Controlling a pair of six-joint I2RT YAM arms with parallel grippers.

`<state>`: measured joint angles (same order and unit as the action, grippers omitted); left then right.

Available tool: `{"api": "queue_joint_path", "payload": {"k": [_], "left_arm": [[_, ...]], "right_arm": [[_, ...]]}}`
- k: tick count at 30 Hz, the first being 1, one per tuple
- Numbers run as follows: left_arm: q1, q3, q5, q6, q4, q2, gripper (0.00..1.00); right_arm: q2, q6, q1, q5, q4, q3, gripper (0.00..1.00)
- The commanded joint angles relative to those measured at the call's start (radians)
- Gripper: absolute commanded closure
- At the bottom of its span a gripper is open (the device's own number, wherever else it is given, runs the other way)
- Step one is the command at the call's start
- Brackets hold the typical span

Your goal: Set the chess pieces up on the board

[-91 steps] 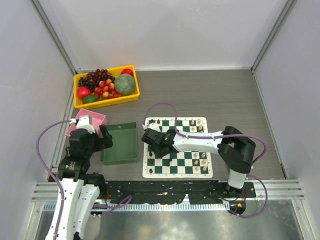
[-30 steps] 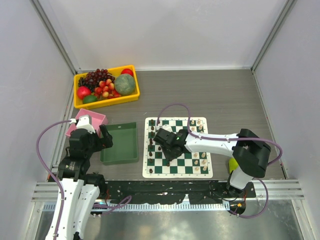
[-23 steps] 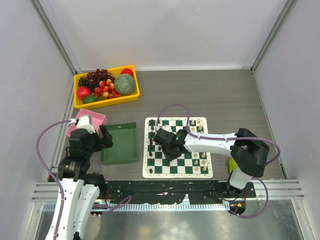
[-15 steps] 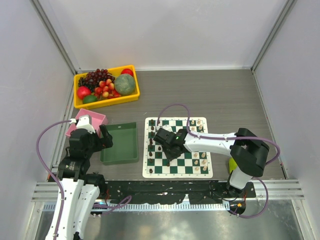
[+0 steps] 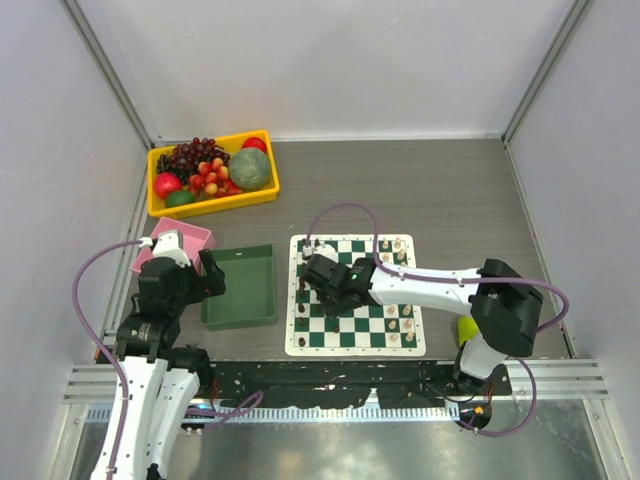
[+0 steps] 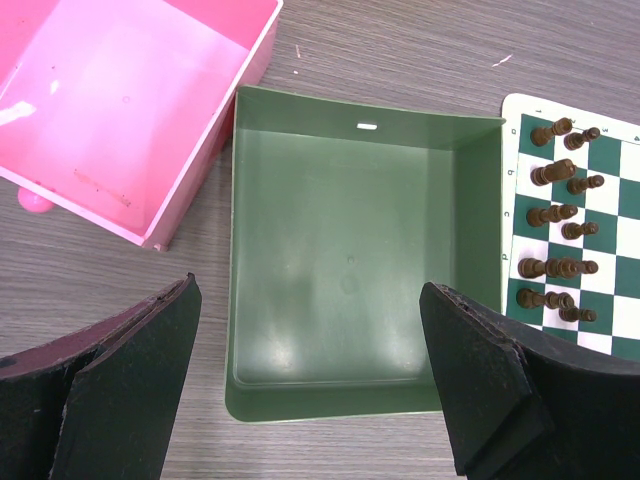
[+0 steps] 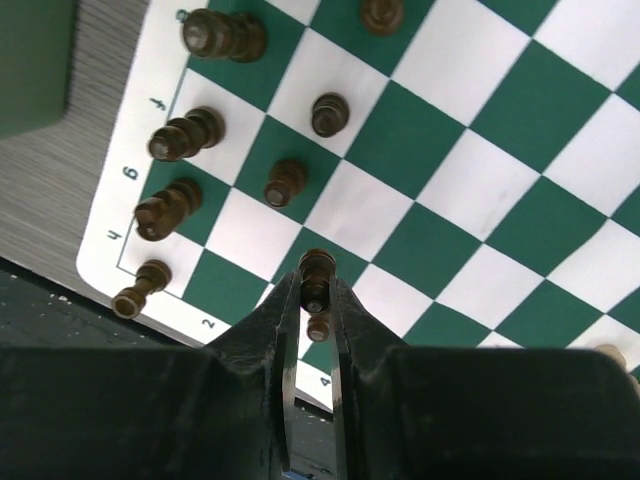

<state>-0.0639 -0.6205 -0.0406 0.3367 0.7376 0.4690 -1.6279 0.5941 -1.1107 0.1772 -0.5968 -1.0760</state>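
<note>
**Dark pawn held at the board's left side**

On the checked board (image 7: pixel 480 170), near its left edge, the right end effector (image 7: pixel 316 288) is clenched on a dark pawn (image 7: pixel 317 266). The pawn should be kept upright, centred over its square, and released only once seated.

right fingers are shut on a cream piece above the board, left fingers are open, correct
Not quite. The piece pinched between the right fingers is dark brown, not cream, as the right wrist view shows. The rest stands.
</note>
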Motion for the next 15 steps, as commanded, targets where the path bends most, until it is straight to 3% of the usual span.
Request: {"api": "queue_joint_path", "payload": {"k": [1, 15], "left_arm": [[0.003, -0.004, 0.007, 0.002, -0.029, 0.002, 0.01], [0.003, -0.005, 0.005, 0.002, -0.029, 0.008, 0.01]], "right_arm": [[-0.018, -0.025, -0.026, -0.016, 0.037, -0.050, 0.85], [-0.099, -0.086, -0.054, -0.054, 0.055, -0.099, 0.85]]}}
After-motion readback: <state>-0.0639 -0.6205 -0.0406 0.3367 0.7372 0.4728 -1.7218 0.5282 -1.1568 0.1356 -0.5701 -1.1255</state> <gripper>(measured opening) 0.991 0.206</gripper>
